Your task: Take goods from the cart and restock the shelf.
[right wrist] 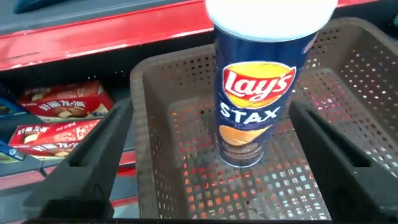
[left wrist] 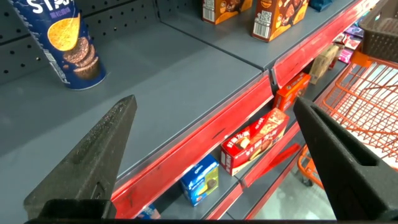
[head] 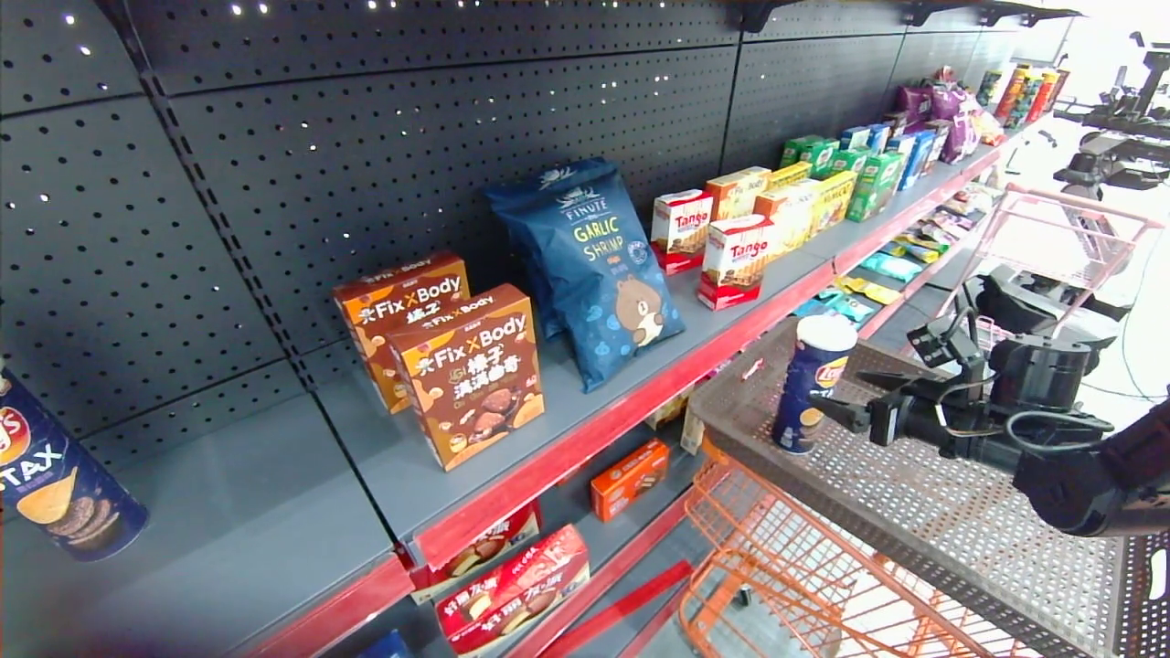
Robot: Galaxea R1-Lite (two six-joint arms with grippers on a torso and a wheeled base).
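Note:
A dark blue chip can with a white lid (head: 812,382) stands upright on the brown perforated cart tray (head: 923,521). My right gripper (head: 852,398) is open just to the can's right, fingers pointing at it without touching. In the right wrist view the can (right wrist: 261,87) stands ahead of the right gripper (right wrist: 214,158), between the lines of its two fingers. A second, matching can (head: 55,475) stands on the grey shelf (head: 274,512) at far left. In the left wrist view the left gripper (left wrist: 217,165) hangs open and empty in front of the shelf edge, with that can (left wrist: 62,37) farther back.
Two brown snack boxes (head: 466,375), a blue bag (head: 594,265) and red-white boxes (head: 736,260) stand along the shelf. An orange cart basket (head: 804,585) sits under the tray. A pink cart (head: 1060,238) stands at right. Lower shelves hold red boxes (head: 516,589).

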